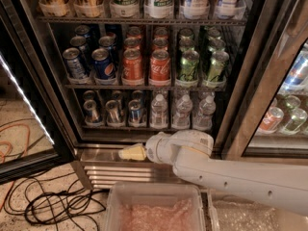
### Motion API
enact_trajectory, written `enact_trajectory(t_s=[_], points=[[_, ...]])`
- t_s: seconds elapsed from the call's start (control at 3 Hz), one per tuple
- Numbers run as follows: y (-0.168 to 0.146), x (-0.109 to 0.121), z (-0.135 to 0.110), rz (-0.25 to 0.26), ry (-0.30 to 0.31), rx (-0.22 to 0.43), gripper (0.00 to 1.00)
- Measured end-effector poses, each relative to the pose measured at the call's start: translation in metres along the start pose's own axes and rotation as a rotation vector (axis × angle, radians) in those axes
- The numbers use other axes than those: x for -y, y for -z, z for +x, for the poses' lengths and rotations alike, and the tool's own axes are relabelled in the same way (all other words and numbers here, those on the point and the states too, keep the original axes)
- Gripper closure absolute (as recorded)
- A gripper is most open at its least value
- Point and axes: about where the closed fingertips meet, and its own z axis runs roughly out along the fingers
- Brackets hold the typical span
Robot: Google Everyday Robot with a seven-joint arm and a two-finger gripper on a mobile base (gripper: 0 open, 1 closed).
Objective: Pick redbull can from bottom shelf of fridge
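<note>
The fridge (pixel 237 95) stands open with a dark interior. On its bottom shelf (pixel 144 128) several slim silver-and-blue redbull cans (pixel 114 112) stand in rows at the left, next to small clear water bottles (pixel 182 110) at the right. My gripper (pixel 132 152), pale yellow at the tip of the white arm (pixel 231 174), points left in front of the steel sill. It sits just below the bottom shelf, under the rightmost redbull can (pixel 136 112), and holds nothing.
The rack above holds Pepsi (pixel 103 64), Coca-Cola (pixel 160 66) and green cans (pixel 189 65). The slatted base grille (pixel 115 173) is below the gripper. A clear bin (pixel 154 208) is near the front. Black and orange cables (pixel 53 203) lie on the floor at left. The glass door (pixel 24 119) hangs open at left. A neighbouring cooler (pixel 284 114) is at right.
</note>
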Motion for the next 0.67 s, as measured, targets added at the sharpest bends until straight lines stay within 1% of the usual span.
enact_trajectory(t_s=[0.33, 0.67], points=[[-0.004, 0.001, -0.004, 0.013, -0.001, 0.017, 0.0], [-0.021, 0.008, -0.006, 0.039, -0.113, 0.057, 0.0]])
